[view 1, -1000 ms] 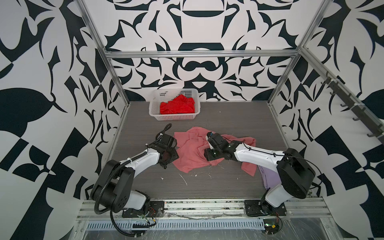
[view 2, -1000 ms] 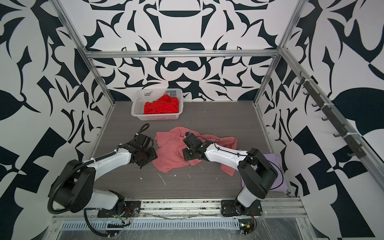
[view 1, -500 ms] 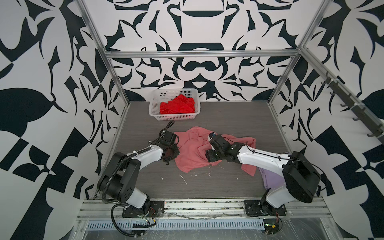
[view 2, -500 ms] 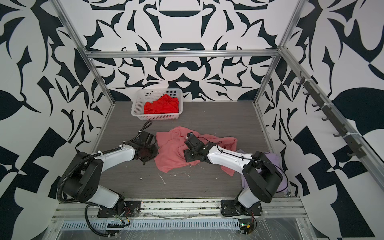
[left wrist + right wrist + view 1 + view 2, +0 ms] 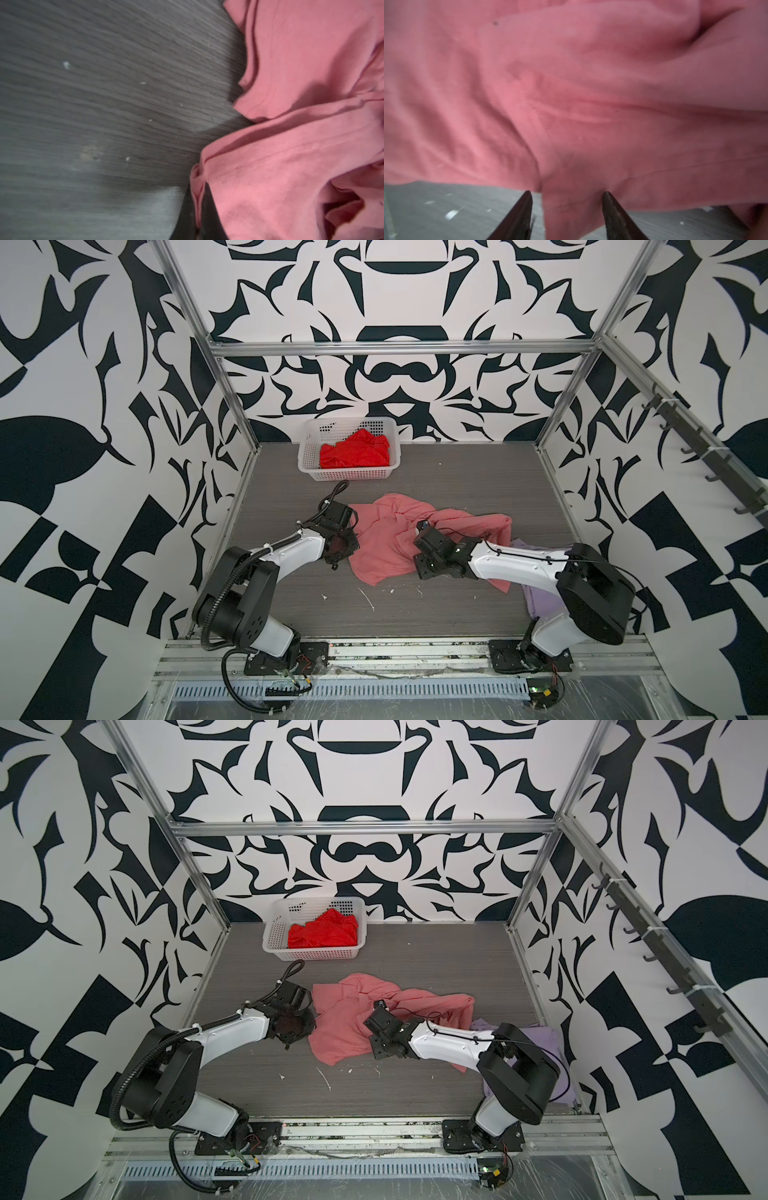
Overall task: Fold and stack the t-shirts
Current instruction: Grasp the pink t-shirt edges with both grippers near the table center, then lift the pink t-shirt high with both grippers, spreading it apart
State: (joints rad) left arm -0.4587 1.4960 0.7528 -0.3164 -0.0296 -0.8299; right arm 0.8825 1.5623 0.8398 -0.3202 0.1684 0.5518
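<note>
Clamping the salmon-pink t-shirt (image 5: 386, 543) at its left edge, the left gripper (image 5: 200, 216) faces the right gripper (image 5: 566, 200) — parted, astride a fold.

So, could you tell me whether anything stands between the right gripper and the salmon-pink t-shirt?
Nothing visible does: the right gripper holds its jaws apart astride a fold of the salmon-pink t-shirt, right against the cloth.

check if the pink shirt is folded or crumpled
Crumpled, not folded: the pink shirt sprawls across the table in uneven, bunched wrinkles.
</note>
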